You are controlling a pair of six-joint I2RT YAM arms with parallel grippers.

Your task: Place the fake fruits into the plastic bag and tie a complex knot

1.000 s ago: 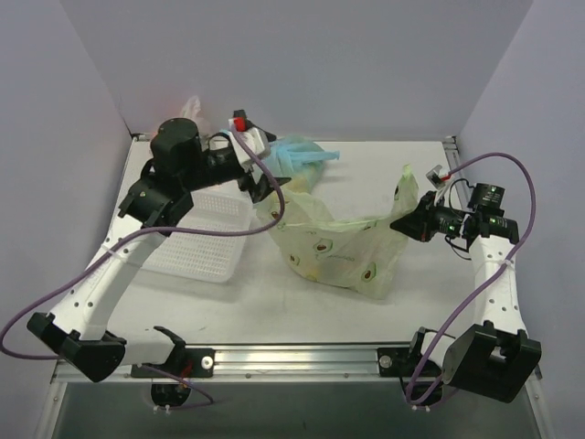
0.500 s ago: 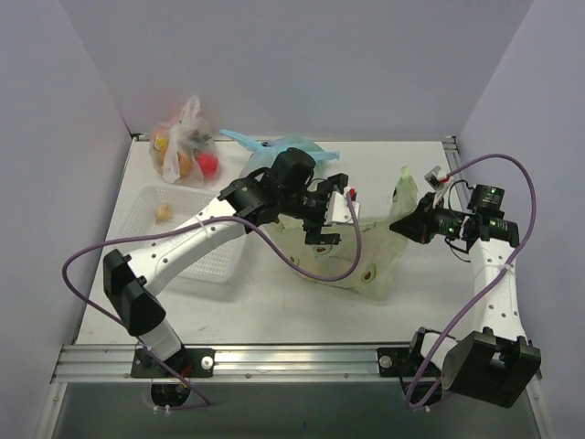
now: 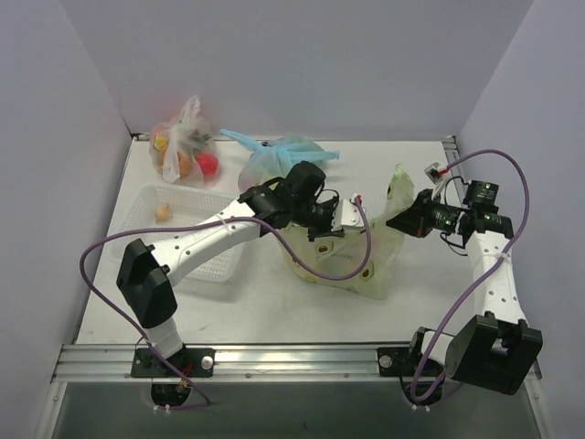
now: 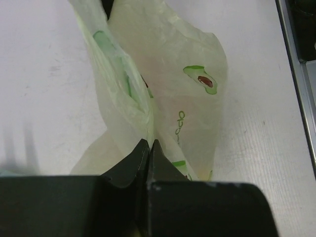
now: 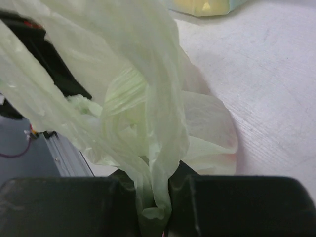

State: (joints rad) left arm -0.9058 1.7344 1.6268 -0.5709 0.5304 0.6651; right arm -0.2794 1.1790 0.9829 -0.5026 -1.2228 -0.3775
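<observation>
Showing the pale green plastic bag (image 3: 334, 249) slumping on the table (image 3: 274, 306) just right of the white tray (image 3: 192, 201) and stretching between two grippers. Clamping a gathered handle of film, at the bag end farthest from the tray, in the right gripper (image 3: 399, 220). Closing the left gripper (image 3: 345, 217) tip to tip on a raised fold at the end nearer the tray, apparently pinching it. Judging the film to be light, limp, crinkly, slippery and easily torn; taking hold best at the bunched handle loops, never at a single stretched layer. Leaving one small orange fake fruit (image 3: 164, 213) lying inside the tray, not yet bagged. Noting a light blue knotted bag (image 3: 279, 157) beyond the tray's far right corner and a clear bag of fruit (image 3: 183, 151) behind the tray. Trailing the left arm's purple cable (image 3: 369, 256) across the bag, likely fouling any crossing of the handles.
</observation>
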